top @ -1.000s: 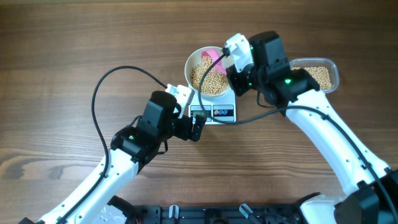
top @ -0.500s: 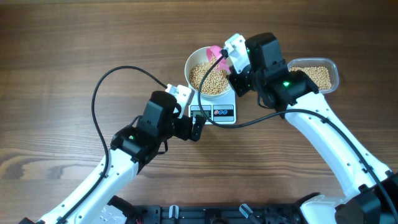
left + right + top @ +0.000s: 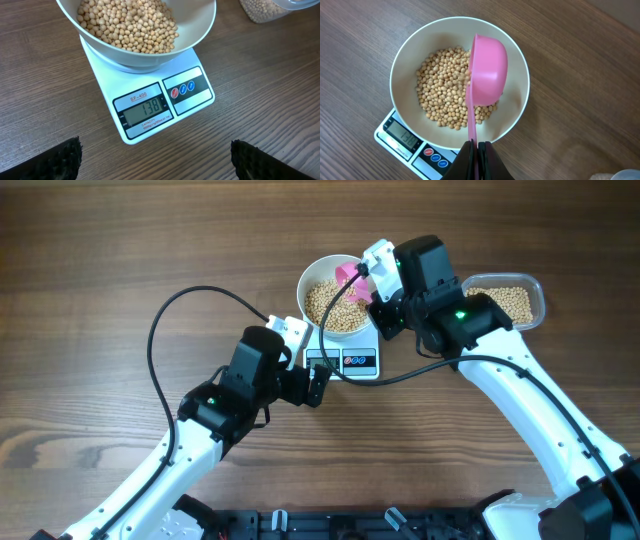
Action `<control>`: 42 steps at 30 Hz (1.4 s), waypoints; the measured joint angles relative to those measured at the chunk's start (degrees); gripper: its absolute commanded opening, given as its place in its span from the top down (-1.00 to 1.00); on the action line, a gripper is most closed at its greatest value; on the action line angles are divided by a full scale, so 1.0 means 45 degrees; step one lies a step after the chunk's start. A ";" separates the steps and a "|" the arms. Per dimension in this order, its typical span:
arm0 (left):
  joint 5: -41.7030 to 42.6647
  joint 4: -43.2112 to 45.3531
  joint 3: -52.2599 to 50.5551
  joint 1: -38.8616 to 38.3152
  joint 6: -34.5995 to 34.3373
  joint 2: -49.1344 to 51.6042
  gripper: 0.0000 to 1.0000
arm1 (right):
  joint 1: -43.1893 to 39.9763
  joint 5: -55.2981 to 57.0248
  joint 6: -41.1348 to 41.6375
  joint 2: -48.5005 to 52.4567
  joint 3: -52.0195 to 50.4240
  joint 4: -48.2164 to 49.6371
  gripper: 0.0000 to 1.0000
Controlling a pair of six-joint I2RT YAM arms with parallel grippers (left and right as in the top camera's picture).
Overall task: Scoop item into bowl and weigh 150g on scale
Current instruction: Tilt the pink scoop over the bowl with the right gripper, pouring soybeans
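The white bowl (image 3: 301,288) stands on the small white scale (image 3: 358,362) and holds a heap of tan beans (image 3: 330,305). In the left wrist view the scale (image 3: 150,110) reads 138 under the bowl (image 3: 200,30) of beans (image 3: 130,22). My right gripper (image 3: 367,280) (image 3: 476,160) is shut on the handle of a pink scoop (image 3: 487,70), which is turned on its side over the beans (image 3: 442,90) inside the bowl (image 3: 405,95). My left gripper (image 3: 310,375) (image 3: 155,160) stands wide open just in front of the scale, holding nothing.
A clear plastic tub (image 3: 535,292) with more beans sits right of the bowl, behind my right arm; its corner shows in the left wrist view as the tub (image 3: 270,10). A black cable loops over the wooden table on the left.
My right wrist has turned a little, tipping the pink scoop further onto its side over the bowl. The left arm has not moved.
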 measured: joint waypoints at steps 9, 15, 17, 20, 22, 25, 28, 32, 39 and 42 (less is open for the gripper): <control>-0.0005 0.0005 0.0000 0.0000 0.0000 0.0000 -1.00 | 0.0000 0.0005 -0.1350 -0.0005 0.0000 -0.0010 0.91; 0.0000 0.0000 0.0000 0.0000 0.0000 0.0000 -1.00 | 0.0000 0.0000 -0.1506 0.0000 0.0000 -0.0287 0.92; 0.0000 0.0000 0.0000 0.0000 0.0000 0.0000 -1.00 | 0.0000 0.0000 -0.1506 -0.0005 0.0000 -0.0345 0.91; -0.0005 0.0000 0.0000 0.0000 0.0000 0.0000 -1.00 | 0.0000 -0.0015 -0.1501 0.0000 0.0000 -0.0379 0.91; -0.0005 0.0000 0.0000 0.0000 0.0000 0.0000 -1.00 | 0.0000 -0.0024 -0.1394 0.0000 0.0000 -0.0418 0.92; -0.0005 0.0000 0.0000 0.0000 0.0000 0.0000 -1.00 | 0.0000 -0.0107 -0.1117 0.0000 0.0000 -0.0432 0.91; -0.0005 0.0000 0.0000 0.0000 0.0000 0.0000 -1.00 | 0.0000 -0.0170 -0.0816 -0.0005 0.0000 -0.0437 0.91; -0.0005 0.0000 0.0000 0.0000 0.0000 0.0000 -1.00 | -0.0092 -0.0534 -0.0170 0.0000 0.0000 -0.0675 0.91; -0.0005 0.0000 0.0000 0.0000 0.0000 0.0000 -1.00 | -0.1282 -0.1885 0.0335 -0.0005 0.0000 -0.0704 0.91; 0.0000 0.0000 0.0000 0.0000 0.0000 0.0000 -1.00 | -0.1826 -0.2341 0.0345 -0.0005 0.0000 -0.0704 0.92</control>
